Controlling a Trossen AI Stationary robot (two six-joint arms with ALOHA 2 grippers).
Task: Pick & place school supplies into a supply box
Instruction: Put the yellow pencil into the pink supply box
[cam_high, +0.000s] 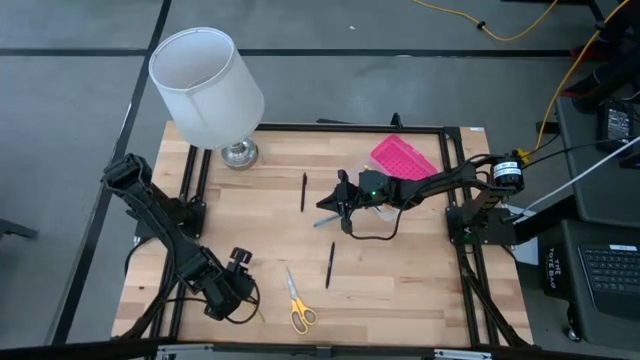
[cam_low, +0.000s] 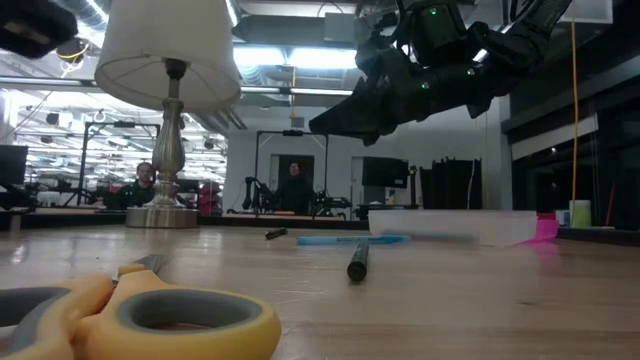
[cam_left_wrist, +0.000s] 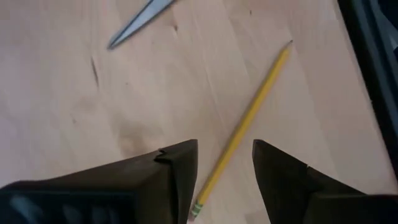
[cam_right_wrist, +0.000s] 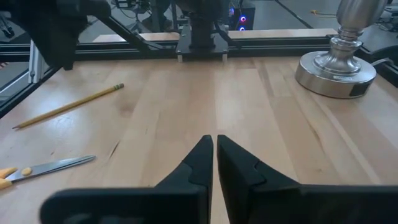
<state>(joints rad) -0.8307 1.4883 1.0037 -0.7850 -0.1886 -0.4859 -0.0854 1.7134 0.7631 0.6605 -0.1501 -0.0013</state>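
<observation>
A slim yellow wooden pencil (cam_left_wrist: 249, 118) lies on the pale wood table (cam_high: 400, 270) between the left gripper's (cam_left_wrist: 225, 163) spread fingers, untouched, beside yellow-handled steel scissors (cam_high: 298, 305). The right gripper (cam_right_wrist: 215, 149), fingers pressed together and empty, hovers mid-table near the pink textured plastic lid (cam_high: 402, 158).

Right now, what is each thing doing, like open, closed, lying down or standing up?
Left claw: open over the pencil.
Right claw: shut, empty.
Yellow pencil: lying flat.
Scissors: lying flat, blades together.
Supply box: pink lid off.
Lamp: standing upright.
</observation>
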